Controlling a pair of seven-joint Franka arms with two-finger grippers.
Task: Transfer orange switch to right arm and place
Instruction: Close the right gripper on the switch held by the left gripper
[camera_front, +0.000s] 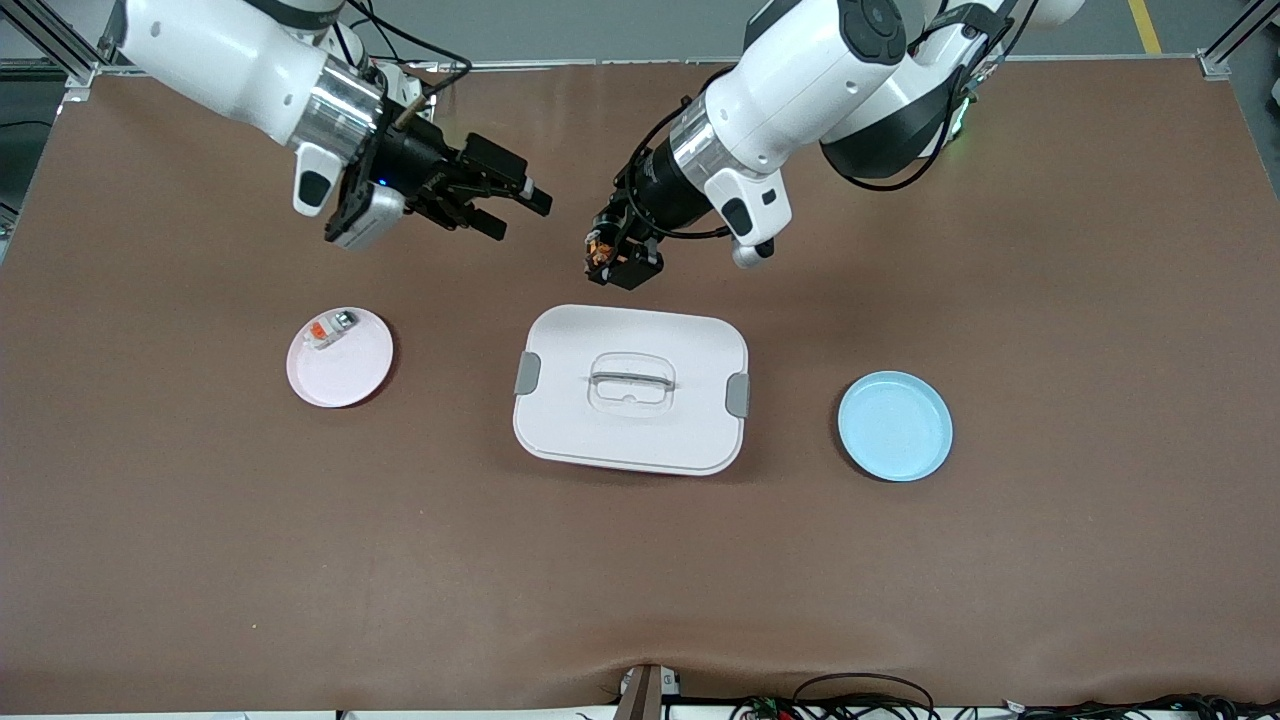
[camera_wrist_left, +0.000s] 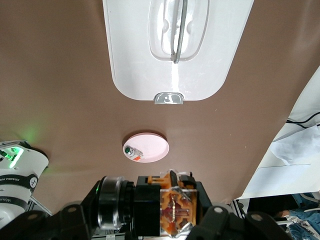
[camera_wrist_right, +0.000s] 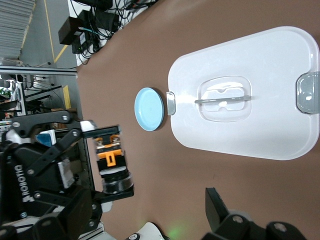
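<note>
- The left end effector (camera_front: 612, 262) is hanging in the air above the tabletop (camera_front: 1050, 560), just off the white lidded box (camera_front: 630, 388) on the robots' side, and it is gripping the orange switch (camera_front: 598, 246) between its closed fingers.
- It is holding the switch out toward the right arm rather than down at a plate, which I judge to be a presentation for the hand-over: in the right wrist view the switch (camera_wrist_right: 111, 159) is showing side-on, with its orange middle and dark barrel exposed for a second grasp.
- The right end effector (camera_front: 503, 208) is hovering over bare tabletop, near the left one with a gap between them, its fingers spread wide and holding nothing; they are pointing at the switch, so it looks ready to close in on it.
- The pink plate (camera_front: 340, 357) is lying below the right end effector, toward the right arm's end; it is carrying a white-and-orange component (camera_front: 331, 328) and seems the likely place for the switch.
- The blue plate (camera_front: 895, 425) is lying bare toward the left arm's end, well apart from both end effectors.
- The transfer is not yet made: only the left fingers are touching the switch.
</note>
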